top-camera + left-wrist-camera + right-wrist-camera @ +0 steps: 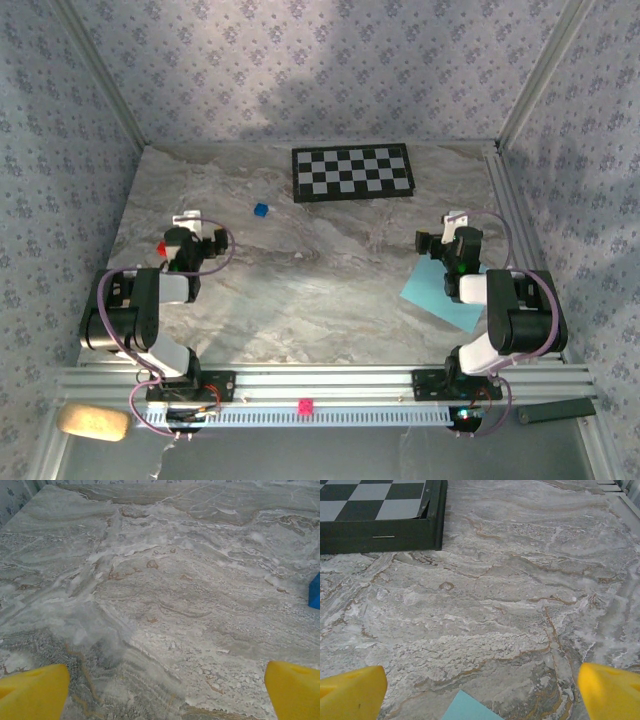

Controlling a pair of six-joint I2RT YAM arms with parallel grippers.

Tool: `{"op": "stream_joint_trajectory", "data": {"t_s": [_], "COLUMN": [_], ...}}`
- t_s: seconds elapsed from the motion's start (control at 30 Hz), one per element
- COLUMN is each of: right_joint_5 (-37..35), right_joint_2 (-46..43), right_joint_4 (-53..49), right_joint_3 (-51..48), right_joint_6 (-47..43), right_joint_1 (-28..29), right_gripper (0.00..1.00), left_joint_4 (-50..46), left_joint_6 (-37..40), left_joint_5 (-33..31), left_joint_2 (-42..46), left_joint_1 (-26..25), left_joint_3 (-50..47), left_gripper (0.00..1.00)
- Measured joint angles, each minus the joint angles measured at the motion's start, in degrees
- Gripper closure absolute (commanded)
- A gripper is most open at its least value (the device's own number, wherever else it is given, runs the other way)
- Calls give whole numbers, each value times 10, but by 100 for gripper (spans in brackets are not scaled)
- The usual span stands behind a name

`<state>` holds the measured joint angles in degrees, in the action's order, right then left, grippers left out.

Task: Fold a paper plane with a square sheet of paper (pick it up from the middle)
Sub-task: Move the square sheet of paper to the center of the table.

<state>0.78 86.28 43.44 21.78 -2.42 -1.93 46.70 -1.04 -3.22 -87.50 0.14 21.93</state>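
Observation:
The square sheet of paper (432, 289) is light blue and lies flat on the marble table at the right, its right part hidden under my right arm. One corner of the sheet (468, 709) pokes in at the bottom of the right wrist view, between the yellow fingertips (351, 694). My right gripper (446, 234) hovers open just beyond the sheet's far corner, holding nothing. At the left of the table my left gripper (194, 232) is also open, with bare marble between its yellow fingertips (33, 694). The paper plane is out of view.
A black-and-white checkerboard (352, 172) lies at the back of the table; its near corner (380, 515) is ahead and left of the right gripper. A tiny dark-blue cube (261, 210) sits ahead and right of the left gripper, at the right edge (315, 591) of its view. Patterned walls enclose the table.

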Motion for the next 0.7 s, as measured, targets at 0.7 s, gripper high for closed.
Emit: {"op": "stream_joint_trajectory", "data": {"t_s": [0.7], "right_joint_5": [141], "right_joint_2": [-176], "right_joint_4": [-548], "right_joint_3": [161], "right_joint_6": [265], "right_joint_1": [-124], "right_gripper": [5], "left_joint_4": [-428], "left_joint_6": [-274], "left_joint_5": [63], "left_joint_2": [266], "left_joint_1": [29], "left_joint_3": [104], "left_gripper": [0]}}
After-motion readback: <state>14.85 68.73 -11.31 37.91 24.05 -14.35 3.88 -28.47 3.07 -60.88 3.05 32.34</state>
